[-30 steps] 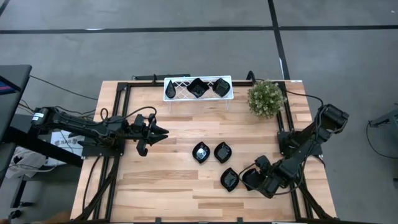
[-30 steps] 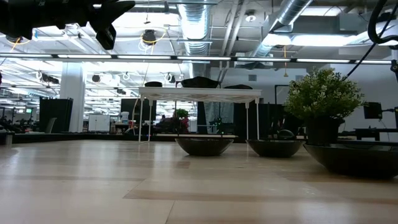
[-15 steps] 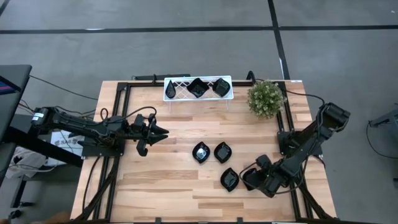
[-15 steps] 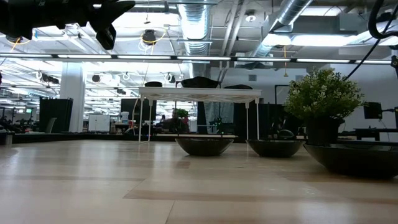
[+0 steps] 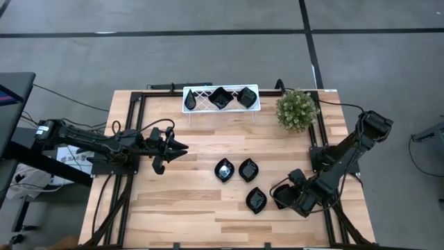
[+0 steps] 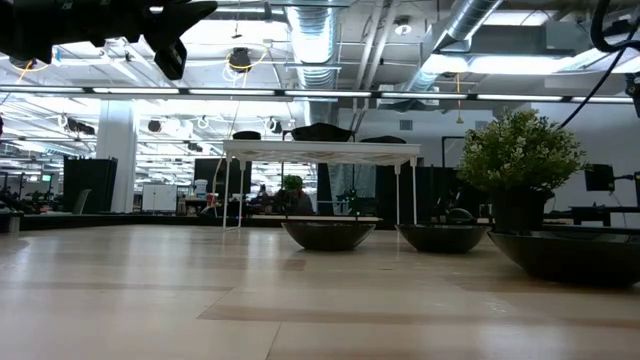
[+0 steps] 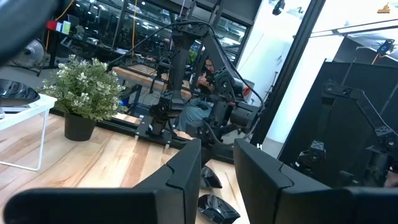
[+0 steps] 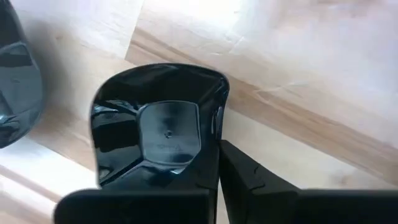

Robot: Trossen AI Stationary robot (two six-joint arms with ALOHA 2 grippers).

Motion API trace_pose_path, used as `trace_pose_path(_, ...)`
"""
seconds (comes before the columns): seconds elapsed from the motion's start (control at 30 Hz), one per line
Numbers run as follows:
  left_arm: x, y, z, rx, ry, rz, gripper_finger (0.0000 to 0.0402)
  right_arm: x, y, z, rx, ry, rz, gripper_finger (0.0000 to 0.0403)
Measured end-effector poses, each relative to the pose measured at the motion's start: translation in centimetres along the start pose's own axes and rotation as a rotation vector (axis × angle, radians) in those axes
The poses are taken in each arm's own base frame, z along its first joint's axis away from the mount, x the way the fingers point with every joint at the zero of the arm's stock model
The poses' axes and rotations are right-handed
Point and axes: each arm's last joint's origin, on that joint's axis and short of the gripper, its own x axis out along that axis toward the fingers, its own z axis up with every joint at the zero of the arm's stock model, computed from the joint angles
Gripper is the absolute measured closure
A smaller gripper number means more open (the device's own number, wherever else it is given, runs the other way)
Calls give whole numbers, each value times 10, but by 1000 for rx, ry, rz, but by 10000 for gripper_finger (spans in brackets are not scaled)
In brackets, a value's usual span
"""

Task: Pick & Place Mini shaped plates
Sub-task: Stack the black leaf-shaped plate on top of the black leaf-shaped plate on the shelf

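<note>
Square plate (image 8: 158, 124): a glossy black wavy-edged dish, pinched at its rim by the right gripper (image 8: 214, 165), whose fingers are clenched on it just above the table (image 5: 180, 208). From above, this gripper (image 5: 283, 198) sits low near the table's right front corner, at about 4 o'clock from the table's centre; the dish itself is hidden there under the wrist.

Three loose plates (image 5: 239, 179): two lie side by side near the centre, close together, and a third (image 5: 256, 200) lies at 5 o'clock from them, just beside the right gripper at its 9 o'clock. In the right wrist view a curved edge of one neighbouring plate (image 8: 18, 93) shows beside the held dish, apart from it. In the low view these dishes (image 6: 328, 234) stand in a row on the wood.

Rack (image 5: 201, 101): a white wire stand at the table's 12 o'clock edge, carrying three black plates (image 5: 230, 96), one of them at its left end.

Plant (image 5: 296, 109): a small green bush in a dark pot at 1 o'clock, just right of the rack and well apart from the loose plates.

Left gripper (image 5: 179, 148): hovers at 9 o'clock, pointing toward the centre, its fingers (image 7: 186, 171) slightly parted and holding nothing. Nothing stands between it and the plates.
</note>
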Motion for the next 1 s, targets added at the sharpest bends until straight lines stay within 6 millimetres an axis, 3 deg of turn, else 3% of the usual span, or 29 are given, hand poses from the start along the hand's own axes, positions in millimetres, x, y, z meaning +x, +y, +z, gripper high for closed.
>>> trace_pose_path(0.4, 0, 0, 0, 0, 0, 0, 305, -39, -11, 17, 5, -34, 187, 402)
trace_pose_path(0.8, 0, 0, 0, 0, -3, -1, 305, -80, -13, 48, -44, -390, 559, 402)
trace_pose_path(1.0, 0, 0, 1, 0, -6, -2, 305, -98, -6, 74, -158, -585, 597, 403)
